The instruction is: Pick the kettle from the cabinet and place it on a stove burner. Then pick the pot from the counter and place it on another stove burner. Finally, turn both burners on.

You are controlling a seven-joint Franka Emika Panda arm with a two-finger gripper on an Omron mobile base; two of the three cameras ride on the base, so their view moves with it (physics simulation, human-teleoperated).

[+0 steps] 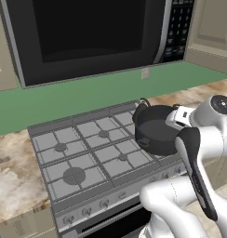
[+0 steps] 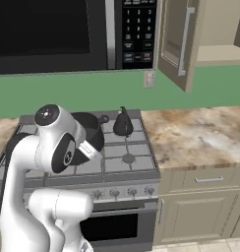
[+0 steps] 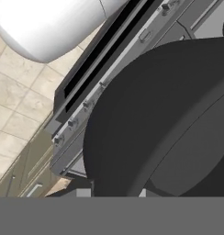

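The wide dark-grey pot (image 1: 155, 132) hangs over the right half of the silver range, and my gripper (image 1: 174, 122) is shut on its right rim. I cannot tell whether the pot touches the grate. Close up, the pot (image 3: 169, 119) looms large in the hand view. The small black kettle (image 2: 123, 123) stands on the rear right burner, just right of the pot (image 2: 90, 129); its arched handle (image 1: 143, 103) peeks out behind the pot. A free burner (image 2: 128, 158) lies at the front right, with others (image 1: 103, 134) to the left. The cabinet (image 2: 178, 47) stands open above the counter (image 2: 200, 133).
A black microwave (image 1: 92, 37) hangs low over the range. The control knobs (image 2: 132, 191) line the range front above the oven door. My own arm (image 2: 53, 142) stands in front of the right burners. Drawer units (image 2: 208, 206) sit under the counter.
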